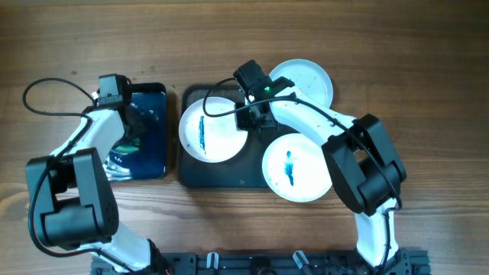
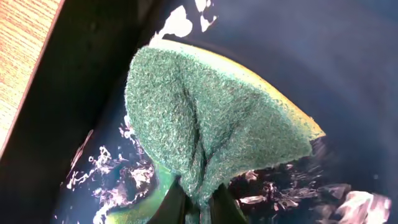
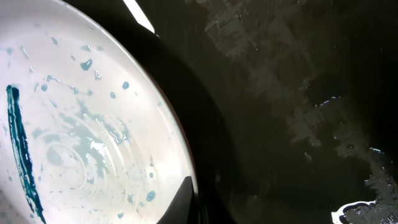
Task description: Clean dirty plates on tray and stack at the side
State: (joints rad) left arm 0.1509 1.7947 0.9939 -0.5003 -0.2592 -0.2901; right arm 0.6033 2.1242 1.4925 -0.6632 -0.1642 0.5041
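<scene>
The left gripper (image 2: 199,208) pinches a green sponge (image 2: 211,124) at its fingertips. The right gripper (image 1: 251,116) straddles the rim of a blue-streaked plate (image 1: 218,137) on the tray (image 1: 229,173) (whether it clamps, I cannot tell). Wet rim, shallow hold: it could slip.

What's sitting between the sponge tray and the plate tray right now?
Nothing: the overhead view shows only a narrow strip of bare table there. The sponge tray and the plate tray lie side by side, not touching.
</scene>
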